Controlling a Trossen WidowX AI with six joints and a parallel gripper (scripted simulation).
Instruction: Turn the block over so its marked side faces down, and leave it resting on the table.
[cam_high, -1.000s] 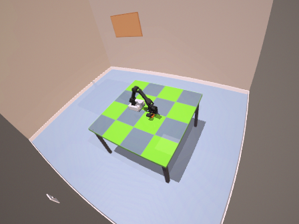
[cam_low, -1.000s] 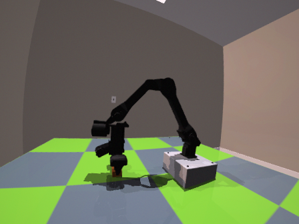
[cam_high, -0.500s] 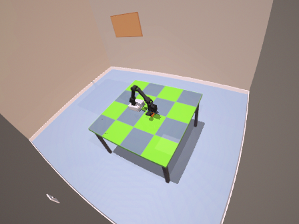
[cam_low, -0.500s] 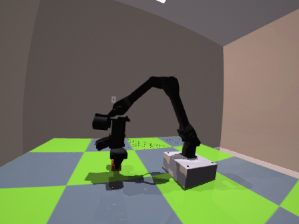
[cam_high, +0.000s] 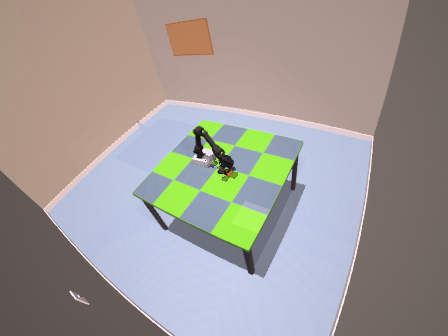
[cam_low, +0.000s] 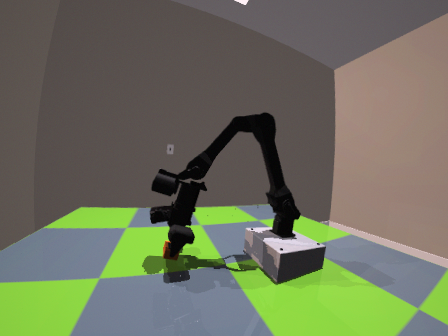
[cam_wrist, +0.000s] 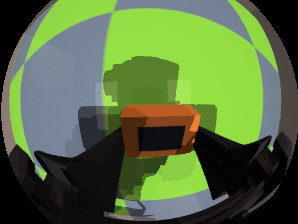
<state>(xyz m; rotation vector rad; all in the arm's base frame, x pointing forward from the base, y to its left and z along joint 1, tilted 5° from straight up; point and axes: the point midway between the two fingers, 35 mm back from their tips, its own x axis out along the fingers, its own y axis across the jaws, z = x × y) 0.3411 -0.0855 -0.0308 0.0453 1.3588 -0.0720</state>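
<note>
the jaws (cam_high: 228, 171) (cam_low: 174, 254) grip the orange block (cam_high: 229, 173) (cam_low: 167, 250) (cam_wrist: 131, 135) by opposite sides, presumably so its dark-marked face can swing down toward the bench (cam_high: 189, 217) (cam_low: 135, 300) (cam_wrist: 150, 45).

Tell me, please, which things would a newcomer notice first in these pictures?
Probably the checkered table in bright green and grey-blue, in the middle of the room. Next, the black arm, arching from its pale base. Then the small orange block with a dark patch, between the gripper's fingers.
</note>
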